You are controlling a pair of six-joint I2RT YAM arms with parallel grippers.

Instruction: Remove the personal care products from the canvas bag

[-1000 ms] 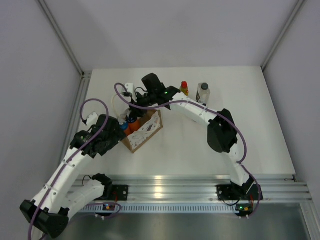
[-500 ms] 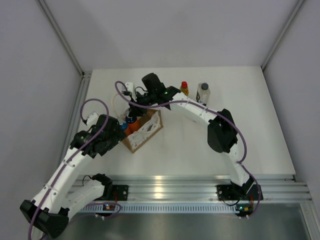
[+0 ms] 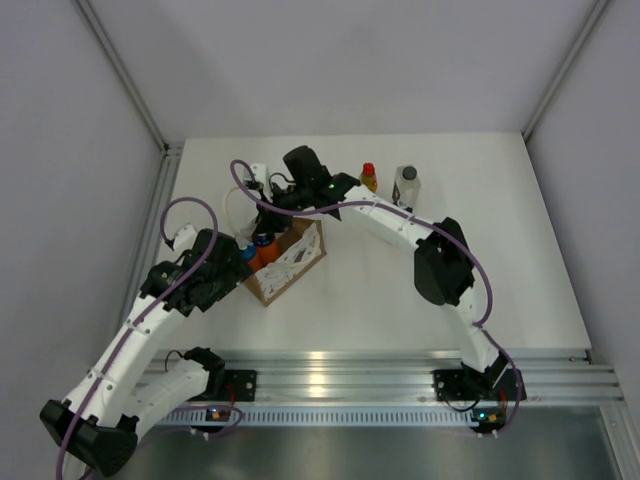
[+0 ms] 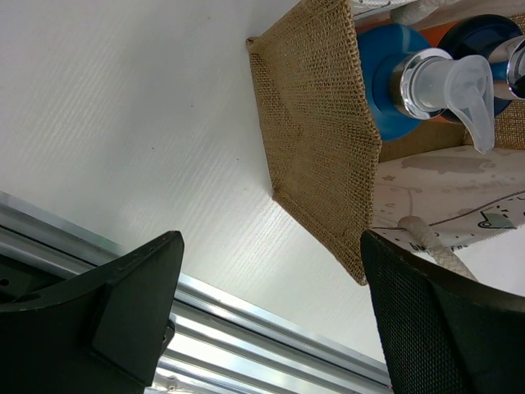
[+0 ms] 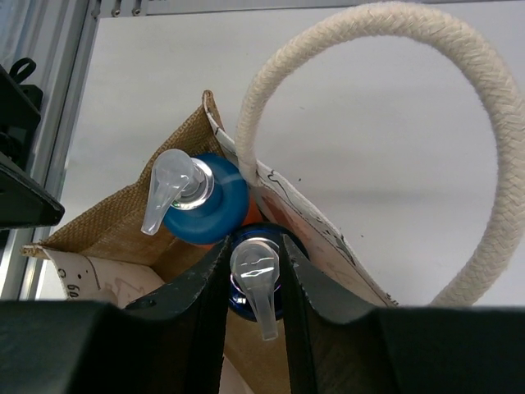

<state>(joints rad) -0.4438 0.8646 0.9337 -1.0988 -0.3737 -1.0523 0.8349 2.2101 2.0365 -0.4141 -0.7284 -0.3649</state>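
Right wrist view: a blue-collared pump bottle [image 5: 256, 275] stands inside the canvas bag [image 5: 123, 226], its clear pump head clamped between the right pincer's [image 5: 255, 242] fingers. A second pump bottle [image 5: 201, 201] stands just left of that pincer, beside the first. The bag's rope handle [image 5: 459, 49] loops beyond it, over the white counter [image 5: 369, 164]. The left pincer [image 4: 271, 238] gapes wide, empty, the bag's burlap corner ahead between its fingers.
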